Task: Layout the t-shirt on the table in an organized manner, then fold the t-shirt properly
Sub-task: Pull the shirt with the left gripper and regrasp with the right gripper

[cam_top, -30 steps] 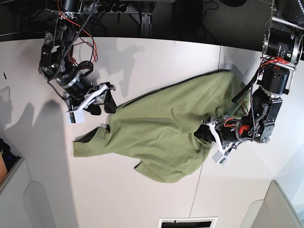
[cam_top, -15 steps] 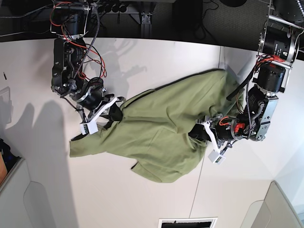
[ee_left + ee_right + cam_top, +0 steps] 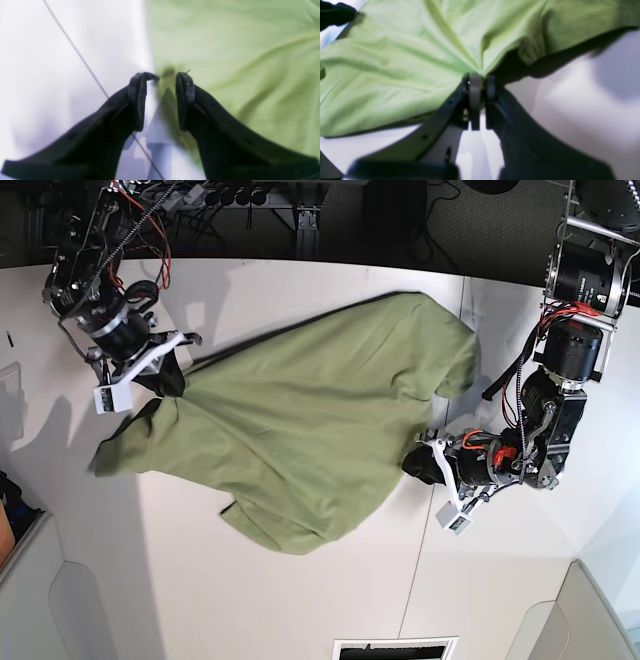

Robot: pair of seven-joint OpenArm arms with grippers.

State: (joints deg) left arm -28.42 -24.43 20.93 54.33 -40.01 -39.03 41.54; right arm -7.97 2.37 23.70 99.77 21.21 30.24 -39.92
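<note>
Left wrist – left gripper (image 3: 161, 80): jaws parted with a clear gap, nothing between them; the tips hang over the edge of the t-shirt (image 3: 237, 62)
Left wrist – t-shirt: green cloth fills the right side of the view, creased, lying on the table (image 3: 50, 75)
Left wrist – table: white, crossed by a thin dark seam line (image 3: 82, 61) that runs under the left finger

Right wrist – right gripper (image 3: 480, 83): jaws pressed together on a pinch of the t-shirt (image 3: 395, 67), folds fanning out from the grip
Right wrist – t-shirt: spreads to the left and up; its right edge is lifted, casting a dark shadow on the table (image 3: 570, 100)

Base – right gripper (image 3: 165, 375): at the view's left, holding the t-shirt (image 3: 300, 430) at its upper left edge
Base – left gripper (image 3: 420, 465): at the shirt's right edge, low over the table (image 3: 300, 600)
Base – t-shirt: stretched across the middle of the table, rumpled, one end trailing to the lower left
</note>
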